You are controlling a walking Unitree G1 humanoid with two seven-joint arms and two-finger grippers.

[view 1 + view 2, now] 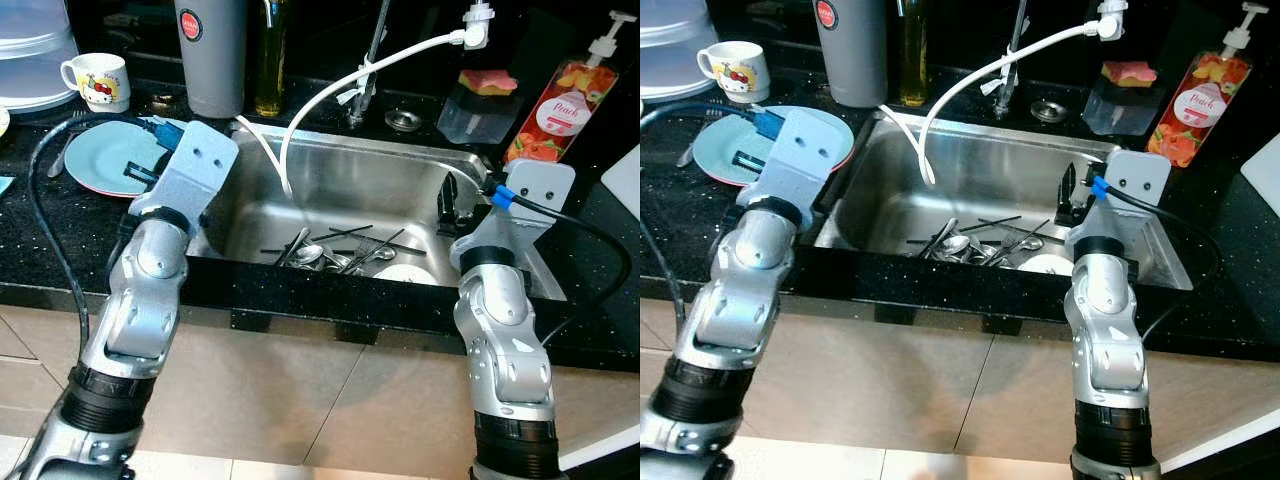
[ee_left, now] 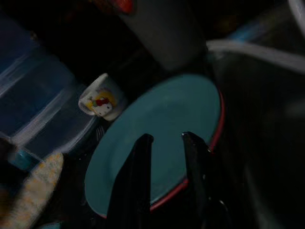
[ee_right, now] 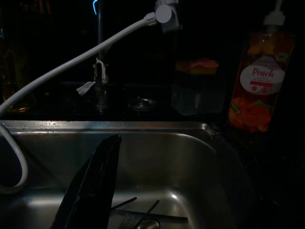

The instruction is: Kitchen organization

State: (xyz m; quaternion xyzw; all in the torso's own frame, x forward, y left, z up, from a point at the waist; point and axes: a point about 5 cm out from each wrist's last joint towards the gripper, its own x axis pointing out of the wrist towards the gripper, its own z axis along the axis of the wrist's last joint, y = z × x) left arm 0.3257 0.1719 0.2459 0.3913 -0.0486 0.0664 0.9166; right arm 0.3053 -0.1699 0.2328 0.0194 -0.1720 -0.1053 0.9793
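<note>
A teal plate with a red rim (image 1: 100, 155) lies on the black counter left of the steel sink (image 1: 400, 165). My left gripper (image 2: 167, 138) hovers open just over the plate's near edge, nothing between its fingers. Inside the sink lie several spoons and chopsticks (image 1: 335, 255) and a white dish (image 1: 405, 272). My right gripper (image 1: 1072, 195) hovers over the sink near its right wall, above the cutlery and holding nothing that I can see.
A cartoon mug (image 1: 100, 80), a grey flask (image 1: 212, 55) and an oil bottle (image 1: 270, 60) stand behind the plate. A white hose (image 1: 330, 90) loops from the tap into the sink. A sponge box (image 1: 480, 100) and a peach soap bottle (image 1: 562, 105) stand at the back right.
</note>
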